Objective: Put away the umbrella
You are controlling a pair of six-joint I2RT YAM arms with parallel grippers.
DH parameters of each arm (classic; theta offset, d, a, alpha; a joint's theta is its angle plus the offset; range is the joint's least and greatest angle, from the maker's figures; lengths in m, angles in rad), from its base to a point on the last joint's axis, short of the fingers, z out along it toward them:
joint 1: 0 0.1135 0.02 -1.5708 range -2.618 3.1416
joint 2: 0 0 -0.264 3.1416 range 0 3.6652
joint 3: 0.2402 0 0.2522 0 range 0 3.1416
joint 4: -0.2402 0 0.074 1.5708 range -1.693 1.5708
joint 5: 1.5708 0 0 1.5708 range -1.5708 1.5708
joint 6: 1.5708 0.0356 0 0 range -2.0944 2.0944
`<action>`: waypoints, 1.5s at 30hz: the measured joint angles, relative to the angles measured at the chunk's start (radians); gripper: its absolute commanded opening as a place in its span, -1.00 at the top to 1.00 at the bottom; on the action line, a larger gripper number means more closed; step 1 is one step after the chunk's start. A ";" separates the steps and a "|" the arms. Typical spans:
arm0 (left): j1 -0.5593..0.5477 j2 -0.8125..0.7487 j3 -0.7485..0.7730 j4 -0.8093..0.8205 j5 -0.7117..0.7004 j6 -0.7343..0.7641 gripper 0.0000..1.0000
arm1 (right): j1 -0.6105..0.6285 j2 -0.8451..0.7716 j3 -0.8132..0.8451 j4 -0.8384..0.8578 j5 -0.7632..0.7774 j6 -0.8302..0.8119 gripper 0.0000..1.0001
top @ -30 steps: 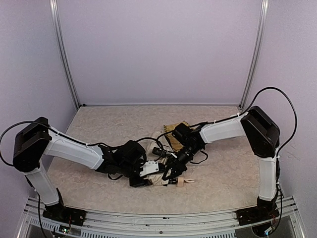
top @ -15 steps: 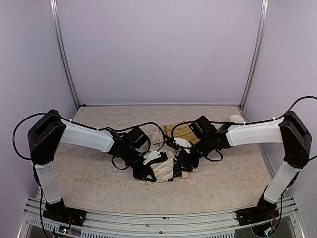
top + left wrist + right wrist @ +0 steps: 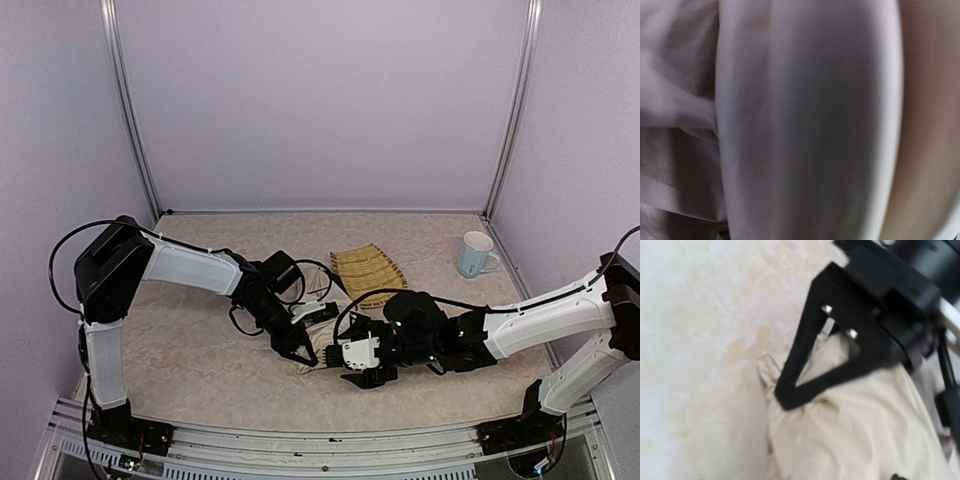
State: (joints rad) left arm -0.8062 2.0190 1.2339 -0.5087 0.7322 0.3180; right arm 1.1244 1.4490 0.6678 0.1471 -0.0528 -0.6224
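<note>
Left pincer [image 3: 303,352] clamped on crumpled umbrella [image 3: 850,430] on worktop [image 3: 190,350], right pincer [image 3: 345,366] just beside it, jaws apart.

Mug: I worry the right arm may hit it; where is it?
In the top view, the mug stands upright at the far right of the table, right of the woven tray.

Near centre crowded: left gripper [image 3: 303,352] and right gripper [image 3: 350,366] nose to nose over crumpled umbrella [image 3: 855,425]. Cables [image 3: 320,275] looped just behind. Woven tray [image 3: 368,270] just beyond. Right forearm [image 3: 530,318] low across front right. Free passage over table [image 3: 200,250] rear left, and between tray and mug [image 3: 474,254].
</note>
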 measured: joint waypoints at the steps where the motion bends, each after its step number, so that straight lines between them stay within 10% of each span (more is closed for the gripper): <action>1: 0.000 0.003 0.003 -0.005 0.003 0.000 0.63 | 0.010 0.030 0.010 0.020 0.021 -0.042 -0.55; 16: 0.006 0.028 0.028 -0.045 0.039 0.029 0.65 | -0.005 0.369 0.240 -0.010 0.185 -0.243 -0.36; 29: 0.053 -0.122 -0.140 0.087 0.002 0.010 -0.93 | -0.038 0.449 0.404 -0.263 0.024 -0.137 0.47; 45: 0.004 -0.919 -0.726 0.804 -0.249 0.001 -0.70 | -0.173 0.535 0.613 -0.538 -0.364 0.041 0.53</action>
State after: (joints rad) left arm -0.8024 1.1004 0.5079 0.2955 0.4835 0.3191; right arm 0.9516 1.9839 1.2804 -0.3912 -0.4168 -0.5812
